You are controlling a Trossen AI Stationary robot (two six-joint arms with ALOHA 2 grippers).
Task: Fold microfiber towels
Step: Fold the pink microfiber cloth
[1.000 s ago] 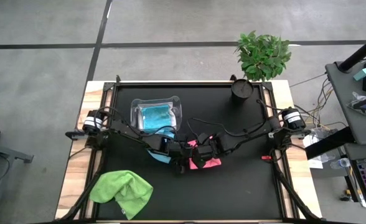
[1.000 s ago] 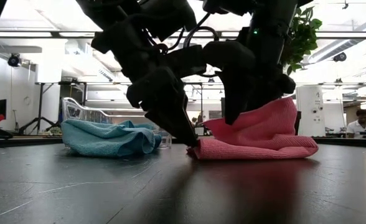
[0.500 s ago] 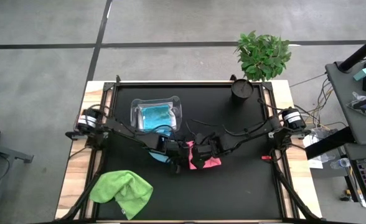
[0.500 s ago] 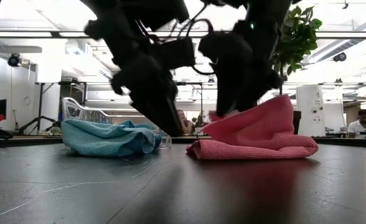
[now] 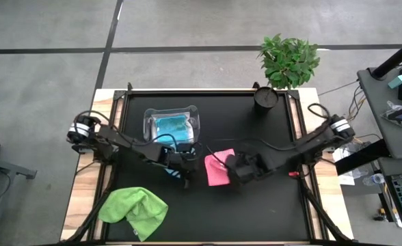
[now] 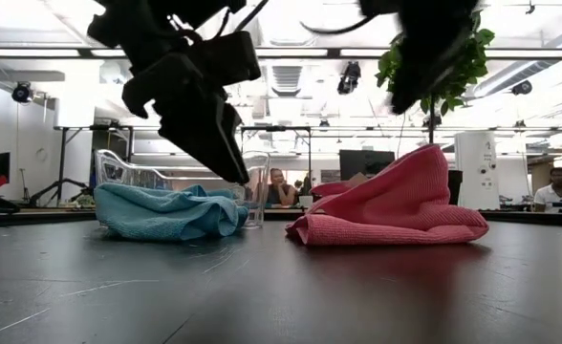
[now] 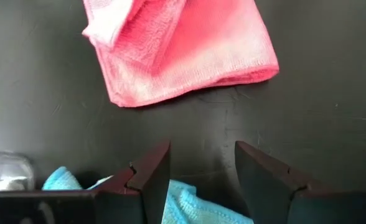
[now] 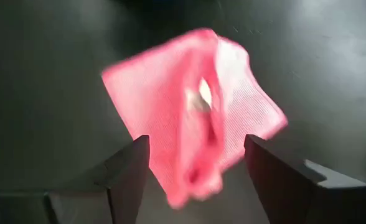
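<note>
Pink microfiber, folded into a small packet, mid-bench in the high view: pink towel (image 5: 219, 170) just beside the right gripper (image 5: 236, 171), on its inner side, and a bit further off the left gripper (image 5: 186, 179). Long axis roughly front-to-back on the bench. Probably dropped there on purpose, in the spot both arms reach. Light blue towel (image 5: 176, 169) bunched under the left arm, another blue one (image 5: 169, 127) folded inside the clear tub (image 5: 150, 116), lime green towel (image 5: 134, 210) crumpled near the bench's front left edge (image 5: 83, 205).

Low view: pink towel (image 6: 388, 208) resting free, lumpy, top layer peaking up instead of flat, so not a tidy fold yet. Both arms lifted clear of it. Blue towel (image 6: 168, 211) heaped beside the tub (image 6: 128, 172).

Left wrist view: fingers (image 7: 155, 174) apart, gripping nothing, pink towel (image 7: 182, 50) ahead of the tips, blue cloth (image 7: 189, 206) right under them.

Right wrist view: fingers (image 8: 132, 177) spread wide, empty, pink towel (image 8: 195, 106) straight ahead between them, fold ridge running away from the fingers.
</note>
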